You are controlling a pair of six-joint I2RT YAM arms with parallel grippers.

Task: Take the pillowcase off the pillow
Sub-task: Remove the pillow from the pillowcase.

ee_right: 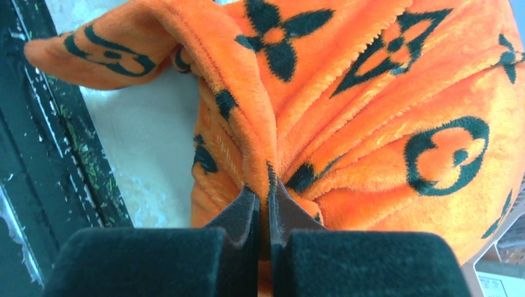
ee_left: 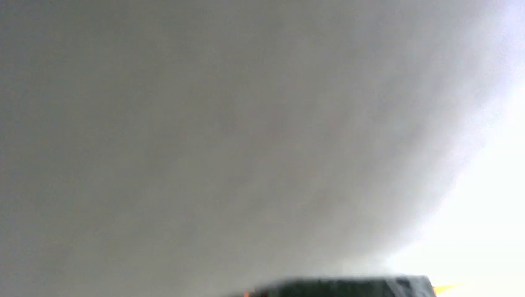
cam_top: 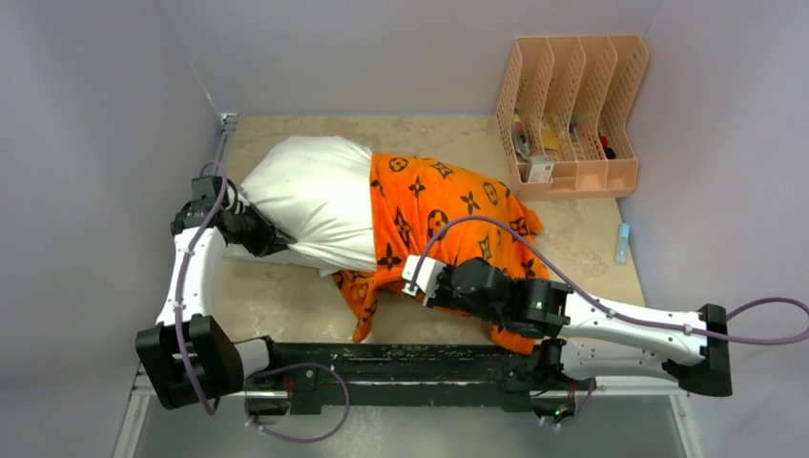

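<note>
Across pillowcase (ee_right: 384,80): black flower, star, circle motifs

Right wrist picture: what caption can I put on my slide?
Right gripper pinches a fold of the orange pillowcase.

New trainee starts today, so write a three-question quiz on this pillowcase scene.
1. True or false: the right tool is shut on a fold of the pillowcase.
2. Which end of the pillow is bare? A) the end on the robot's left B) the end on its right C) neither
3. Fill in: the peach file rack stands at the table's far ____ corner.
Key: 1 true; 2 A; 3 right.
</note>
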